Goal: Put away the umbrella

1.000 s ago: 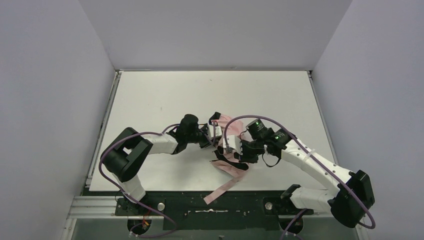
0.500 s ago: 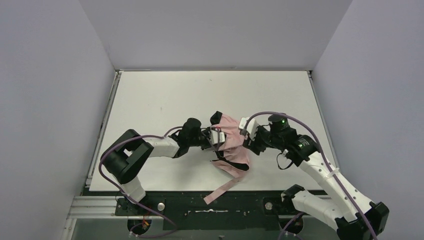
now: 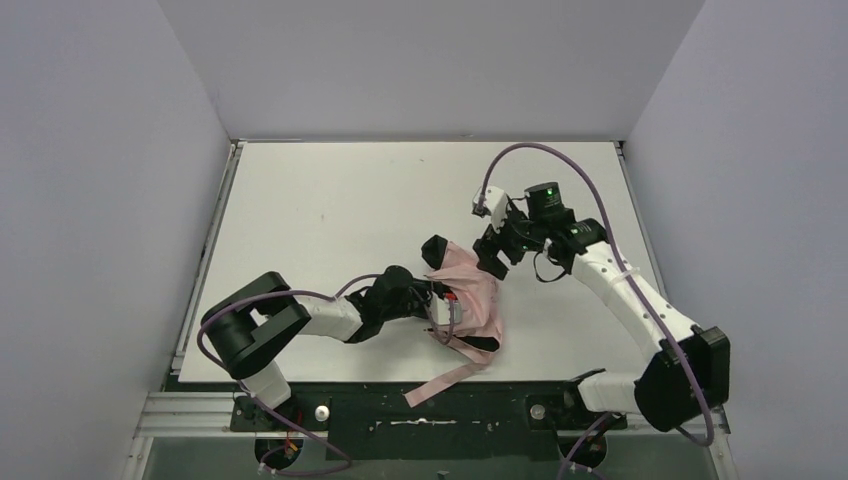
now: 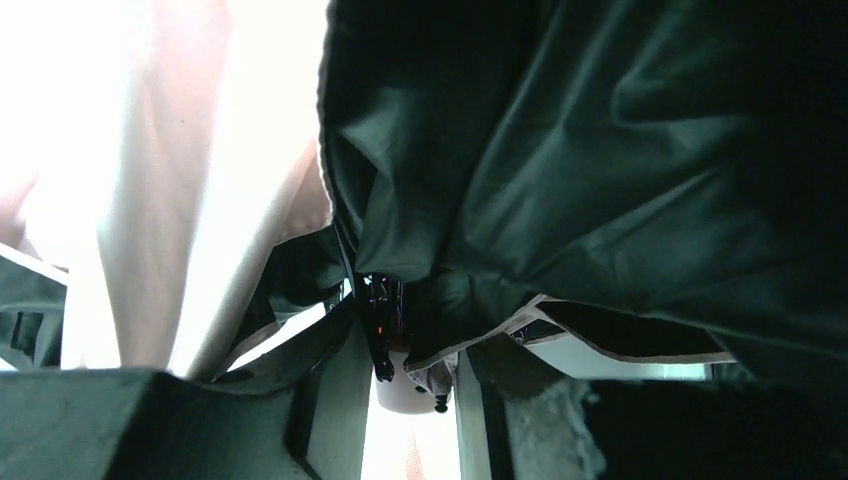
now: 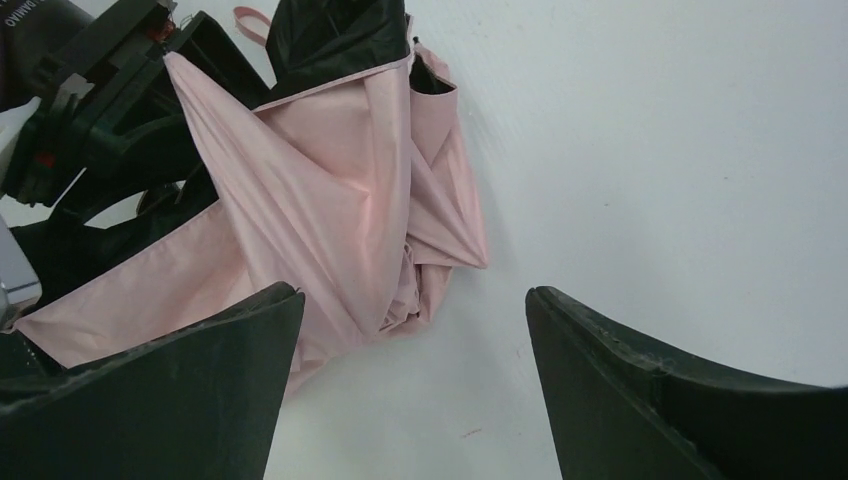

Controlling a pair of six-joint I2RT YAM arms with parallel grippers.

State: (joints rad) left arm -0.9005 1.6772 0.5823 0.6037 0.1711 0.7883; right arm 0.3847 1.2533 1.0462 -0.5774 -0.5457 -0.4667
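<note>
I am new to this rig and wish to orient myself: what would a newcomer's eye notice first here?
A crumpled pink umbrella lies near the middle of the white table, black lining showing. The left gripper grips its canopy from the left; the right gripper hangs open beside its far right corner, empty.

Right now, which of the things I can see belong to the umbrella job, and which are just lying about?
Job: pink umbrella, its strap, left gripper, right gripper.
Just there: white table, purple cables.
</note>
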